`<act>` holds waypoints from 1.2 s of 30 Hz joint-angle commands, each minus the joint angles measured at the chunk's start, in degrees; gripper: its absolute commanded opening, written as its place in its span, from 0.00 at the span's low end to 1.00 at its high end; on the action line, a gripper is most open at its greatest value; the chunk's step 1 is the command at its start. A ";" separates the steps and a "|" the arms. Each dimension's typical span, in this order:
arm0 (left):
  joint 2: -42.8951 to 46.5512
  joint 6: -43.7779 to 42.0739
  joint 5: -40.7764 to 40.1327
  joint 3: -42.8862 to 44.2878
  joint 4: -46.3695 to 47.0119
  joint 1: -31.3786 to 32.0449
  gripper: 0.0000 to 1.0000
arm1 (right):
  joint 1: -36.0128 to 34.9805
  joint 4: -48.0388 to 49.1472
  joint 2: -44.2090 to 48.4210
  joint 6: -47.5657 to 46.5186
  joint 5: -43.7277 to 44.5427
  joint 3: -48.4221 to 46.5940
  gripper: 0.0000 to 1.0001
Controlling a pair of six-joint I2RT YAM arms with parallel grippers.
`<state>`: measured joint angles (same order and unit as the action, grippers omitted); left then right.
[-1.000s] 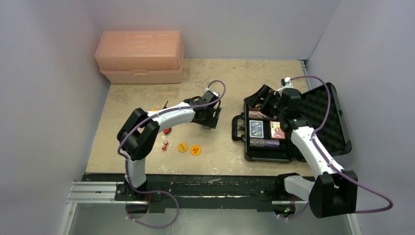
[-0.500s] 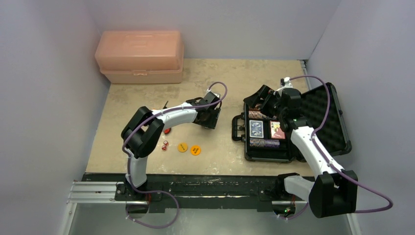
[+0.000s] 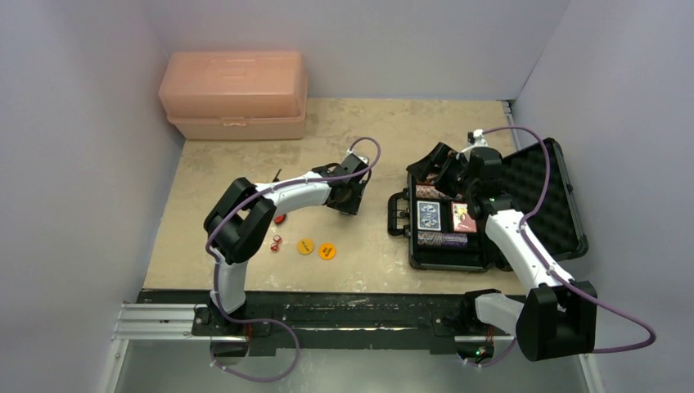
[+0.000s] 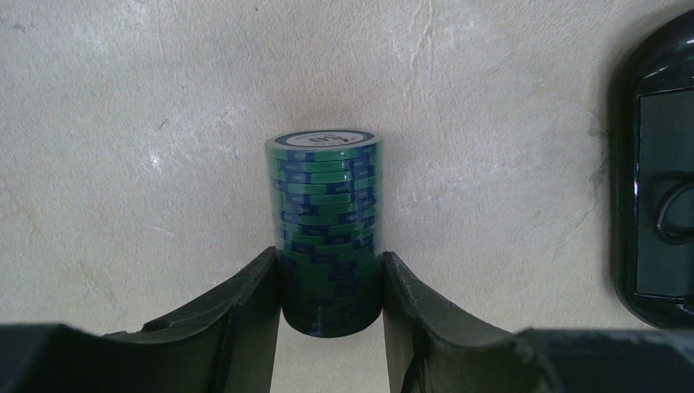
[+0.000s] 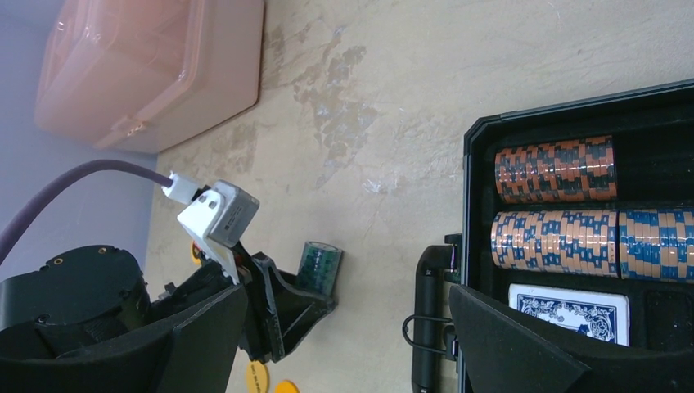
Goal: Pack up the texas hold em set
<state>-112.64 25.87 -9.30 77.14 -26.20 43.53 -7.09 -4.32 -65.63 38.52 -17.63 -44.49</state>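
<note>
**A:** What is seen of the surroundings?

**B:** A beige, mottled worktop (image 3: 245,164) is enclosed by pale walls. A peach toolbox (image 3: 235,94) is placed in the far left corner. The black case (image 3: 455,264) is laid open on the right side, with its foam-lined lid (image 3: 544,192) folded out to the right.

**A:** How is the left arm posed?

**B:** Its elbow is raised on the left. The white forearm is stretched to the right, towards the middle of the worktop, and the wrist is bent down. The left gripper (image 4: 330,260) is narrowed on a green chip stack (image 4: 326,196). The stack appears to lie on its side on the worktop, near the case handle (image 3: 397,213) but apart from it. The fingers (image 4: 254,303) are laid against both sides of its near end.

**A:** And the right arm?

**B:** It is folded at the near right corner, and the forearm is reached away and to the left over the case. The right gripper (image 5: 348,291) is held wide, with nothing between its fingers, above the far left part of the tray.

**A:** Where is the rest of the set found?

**B:** Rows of orange-and-blue striped chips (image 5: 555,169), a blue deck (image 3: 429,216) and a red deck (image 3: 464,218) are lodged in the tray. Two orange discs (image 3: 305,246) and small red dice (image 3: 277,243) are seen on the worktop beside the left arm, well apart from the case.
</note>
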 commanded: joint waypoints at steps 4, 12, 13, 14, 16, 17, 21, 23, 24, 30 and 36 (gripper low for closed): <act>5.18 -2.31 5.91 0.01 3.08 -0.02 0.00 | -0.17 0.71 -0.82 0.16 -2.24 -1.62 0.98; 10.61 -3.25 11.79 -1.16 4.99 -0.02 0.00 | -0.22 0.63 -0.12 2.66 -2.83 -1.15 0.98; 11.31 -3.34 12.45 -1.39 5.41 -0.02 0.00 | -0.24 0.63 -0.18 3.23 -3.04 -1.06 0.98; 12.17 -3.41 13.03 -1.65 5.83 0.02 0.00 | -0.26 0.63 -0.24 3.80 -3.34 -0.97 0.98; 13.77 -3.62 14.19 -1.95 6.48 0.00 0.00 | -0.37 0.92 -0.65 5.04 -4.16 -0.76 0.98; 14.50 -3.85 14.79 -2.01 6.71 -0.02 0.00 | -0.56 1.04 -0.83 5.59 -4.43 -0.63 0.98; 17.09 -4.92 18.39 -2.39 7.60 -0.02 0.00 | -3.85 2.13 -1.58 5.83 -4.62 -1.14 0.97; 18.42 -5.14 19.45 -2.76 8.09 0.05 0.00 | -6.54 2.23 -1.78 6.10 -3.62 -1.84 0.97; 19.07 -5.13 19.82 -2.97 8.27 0.05 0.00 | -7.47 2.57 -1.85 6.57 -3.22 -2.06 0.97; 22.59 -4.80 21.41 -4.11 9.74 0.03 0.00 | -9.70 5.99 -2.05 13.14 -1.99 -1.26 0.94; 24.75 -4.43 22.12 -5.35 10.82 -0.02 0.00 | -11.20 7.50 -2.12 17.94 -0.72 -1.31 0.93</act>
<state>-92.12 21.87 10.61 71.92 -21.61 43.53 -17.26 -0.60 -67.92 51.79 -19.97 -44.49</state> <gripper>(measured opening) 0.421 0.931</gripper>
